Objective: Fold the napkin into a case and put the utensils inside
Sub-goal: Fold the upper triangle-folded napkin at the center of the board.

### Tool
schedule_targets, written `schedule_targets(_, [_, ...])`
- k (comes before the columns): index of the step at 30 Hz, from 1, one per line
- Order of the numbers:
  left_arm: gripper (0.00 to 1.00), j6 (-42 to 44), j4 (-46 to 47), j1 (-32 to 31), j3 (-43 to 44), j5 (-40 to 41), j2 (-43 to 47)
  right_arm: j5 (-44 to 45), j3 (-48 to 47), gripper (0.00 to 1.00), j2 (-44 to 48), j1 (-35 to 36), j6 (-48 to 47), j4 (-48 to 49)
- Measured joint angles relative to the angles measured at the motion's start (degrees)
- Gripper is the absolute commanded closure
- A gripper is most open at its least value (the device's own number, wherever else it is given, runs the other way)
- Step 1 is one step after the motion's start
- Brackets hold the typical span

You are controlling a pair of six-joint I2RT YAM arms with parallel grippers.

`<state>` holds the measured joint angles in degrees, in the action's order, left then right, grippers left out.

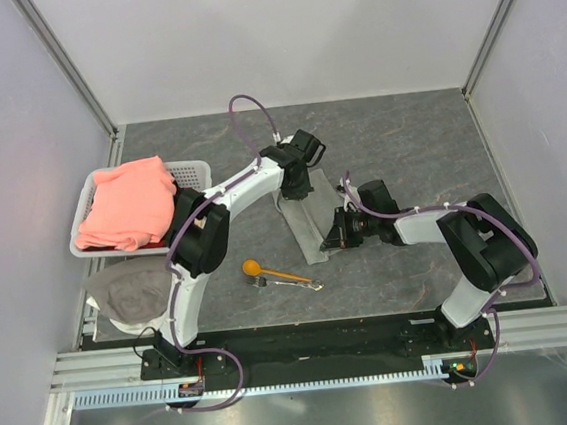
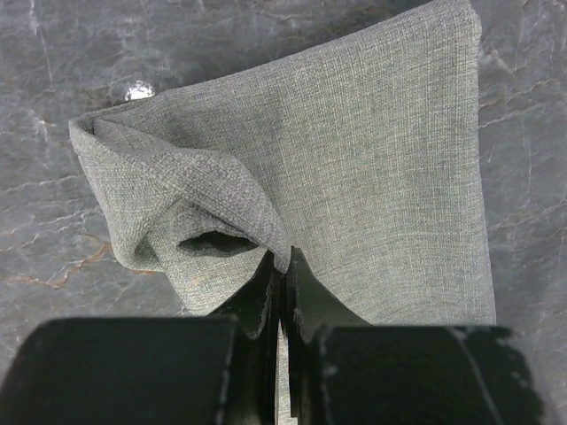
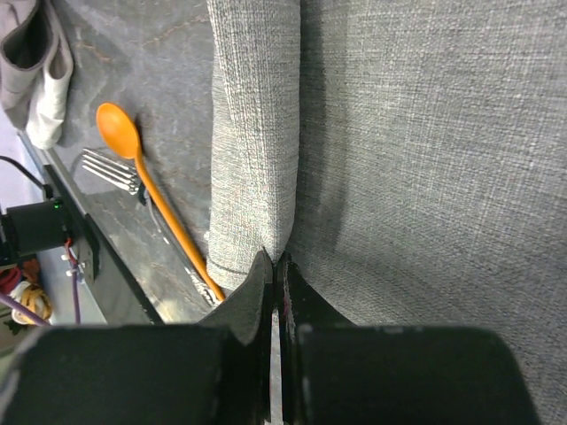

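**A:** From overhead, where does the cloth sit?

**B:** The napkin lies mid-table as a narrow folded strip, slanting between the two arms. The left gripper is down on its far end. The right gripper is at its right long edge, nearer the bases.

**A:** What room is there around it?

**B:** The table is bare beyond the strip and to its right. The spoon and fork lie together on the near left, close to the strip's near end. Further left a white basket holds a pink cloth, with a rag in front of it by the table's left edge.

**A:** And the left wrist view?

**B:** The left gripper has its fingers pressed together on a pinch of the napkin. The cloth's left end is bunched into a puffed fold with a dark opening, and its right edge runs straight. Bare stone shows on both sides.

**A:** The right wrist?

**B:** The right gripper is also clamped on the napkin, where a rolled-over edge meets the flat sheet. To the left are the spoon and the fork, with a lane of bare table between the spoon's bowl and the roll. The spoon's handle tip ends near the roll's lower corner, and I cannot tell whether they touch. The rag shows in the upper left corner.
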<state>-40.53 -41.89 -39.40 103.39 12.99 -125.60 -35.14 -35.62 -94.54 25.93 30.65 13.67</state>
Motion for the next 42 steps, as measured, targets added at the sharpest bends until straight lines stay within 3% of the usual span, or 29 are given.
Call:
schedule_targets(7, [0.97, 0.0, 0.0, 0.0, 3.0, 0.5, -2.2, 1.0, -3.0, 0.98, -0.5, -0.6, -2.6, -4.4])
schedule_targets(8, [0.96, 0.0, 0.0, 0.0, 3.2, 0.5, -2.3, 1.1, -3.3, 0.87, -0.5, -0.6, -2.9, -4.8])
schedule_targets(12, [0.94, 0.0, -0.1, 0.1, 3.9, 0.5, -2.5, 1.9, -4.7, 0.73, -0.5, -0.6, -4.2, -7.4])
schedule_targets(14, [0.92, 0.0, 0.0, 0.2, 4.8, 0.6, -2.9, 2.4, -5.1, 0.59, -0.4, -0.8, -4.4, -8.5])
schedule_targets(17, [0.89, 0.0, 0.5, 0.3, 6.1, 1.4, -4.0, 2.9, -5.8, 0.45, -0.2, -1.4, -4.6, -11.1])
schedule_targets(21, [0.86, 0.0, 1.6, 1.4, 7.5, 2.0, -5.6, 4.4, -8.0, 0.38, 0.7, -1.4, -5.7, -15.1])
schedule_targets(24, [0.83, 0.0, 1.7, 1.9, 8.2, 2.0, -6.3, 5.6, -9.7, 0.36, 0.6, -1.4, -6.5, -17.3])
schedule_targets(28, [0.83, 0.0, 1.9, 2.2, 9.7, 2.0, -6.8, 7.2, -12.2, 0.50, -0.5, -1.4, -7.3, -19.6])
schedule_targets(30, [0.83, 0.1, 2.1, 2.2, 10.3, 2.0, -6.9, 8.1, -13.0, 0.50, -0.9, -1.4, -7.8, -20.4])
schedule_targets(42, [0.84, 0.9, 3.0, 2.2, 10.6, 1.7, -7.0, 12.0, -14.5, 0.37, -0.3, -1.4, -8.5, -24.8])
